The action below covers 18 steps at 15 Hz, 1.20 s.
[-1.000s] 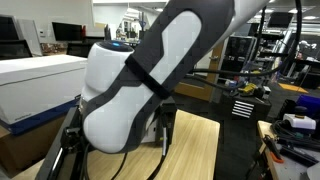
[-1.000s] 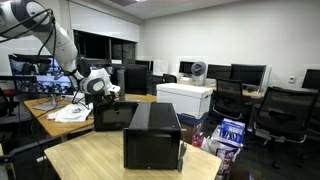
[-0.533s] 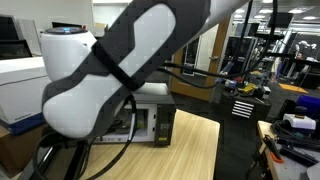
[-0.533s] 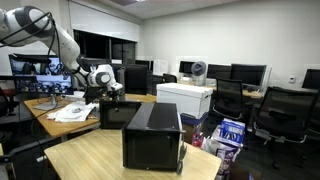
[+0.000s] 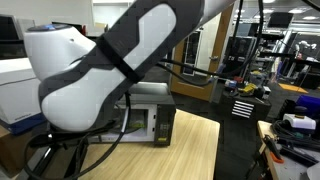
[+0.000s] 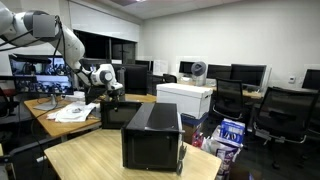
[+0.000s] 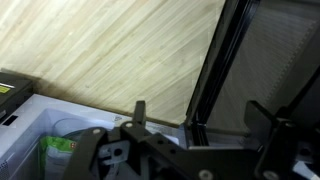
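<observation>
1. One claw [image 7: 200, 118] shows in the wrist view. Its two fingers [image 7: 140, 112] are spread well apart and released, with nothing clamped between them.
2. One dark panel [image 7: 275, 50] with a mesh-like face fills the right side of the wrist view. Its black edge runs down into the gap between the fingers. I cannot tell whether either finger touches it.
3. One pale wooden table [image 7: 110, 50] lies beneath the panel, to its left.
4. One white object [image 7: 45, 150] with a green patch sits at the lower left of the wrist view. It is the inside of the black box, a microwave.
5. One black box [image 6: 152, 135] stands on the table. In an exterior view the claw [image 6: 108, 88] hangs behind it to the upper left.
6. The robot arm [image 5: 110, 70] takes up most of an exterior view. It hides the left part of the black box [image 5: 150, 115], whose front stands open.
7. One white box [image 6: 186, 98] stands behind the black box, well apart from the claw.
8. Several monitors [image 6: 248, 73] line the back of the room, and at least two office chairs [image 6: 285, 115] stand at the right.
</observation>
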### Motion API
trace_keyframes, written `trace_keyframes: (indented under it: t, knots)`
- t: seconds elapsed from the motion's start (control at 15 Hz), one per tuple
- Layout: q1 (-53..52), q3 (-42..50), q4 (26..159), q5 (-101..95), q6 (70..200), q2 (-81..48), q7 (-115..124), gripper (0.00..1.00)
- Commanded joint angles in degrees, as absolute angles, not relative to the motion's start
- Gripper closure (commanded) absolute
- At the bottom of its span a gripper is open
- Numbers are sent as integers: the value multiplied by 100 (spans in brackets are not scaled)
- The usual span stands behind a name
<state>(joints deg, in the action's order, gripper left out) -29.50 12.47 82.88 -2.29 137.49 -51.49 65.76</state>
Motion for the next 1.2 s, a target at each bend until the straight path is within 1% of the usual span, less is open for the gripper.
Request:
trace_keyframes:
  t: [0.0, 0.07, 0.13, 0.27, 1.13]
  knots:
    - [-2739, 939, 9241, -580, 15194, -4970, 6511, 0]
    - [-2724, 945, 9422, -596, 15453, -4918, 6528, 0]
    - [-2748, 1032, 9003, -545, 14995, -4951, 6634, 0]
    - [-2743, 1035, 9191, -526, 15312, -4912, 6609, 0]
    - [-2743, 1027, 9204, -527, 15326, -4903, 6607, 0]
